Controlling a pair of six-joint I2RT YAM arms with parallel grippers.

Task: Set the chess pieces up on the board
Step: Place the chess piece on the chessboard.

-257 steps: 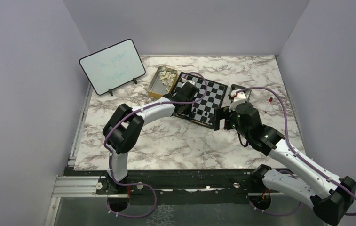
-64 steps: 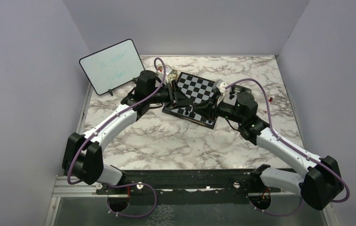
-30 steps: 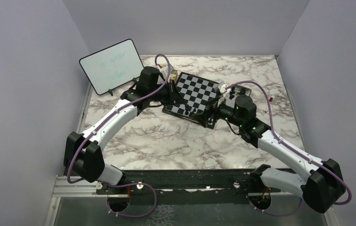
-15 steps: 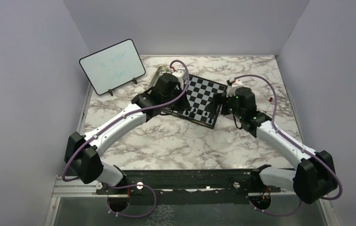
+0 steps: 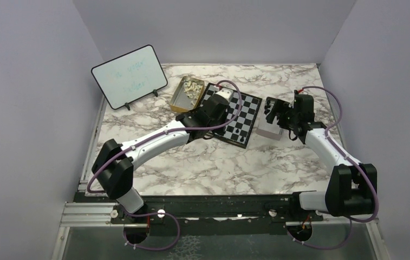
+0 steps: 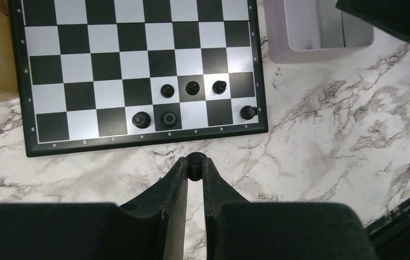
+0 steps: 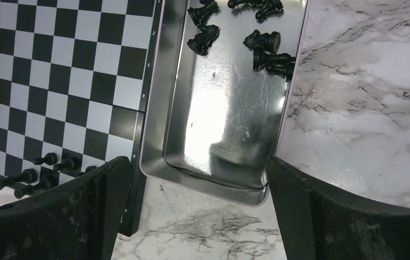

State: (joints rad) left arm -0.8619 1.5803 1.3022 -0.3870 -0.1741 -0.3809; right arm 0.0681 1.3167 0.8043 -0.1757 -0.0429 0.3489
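In the left wrist view the left pincer (image 6: 194, 165) is nearly closed, pinching one black piece (image 6: 194, 158), seen against the marble worktop (image 6: 321, 141) just short of the board (image 6: 137, 59). Six black pieces (image 6: 193, 87) stand on the board's two nearest rows, toward the right. Its edge reads h to a, its side 4 to 8. In the right wrist view the right pincer (image 7: 192, 211) is spread wide and holds nothing, above a silver tin (image 7: 219, 135) touching the board's right edge, with loose black pieces at the tin's far end. From above, a gold tin (image 5: 180, 97) of cream pieces (image 5: 193, 86) sits left of the board. A whiteboard (image 5: 129, 76) at far left carries faint green writing I cannot read. The walls are pale lilac.
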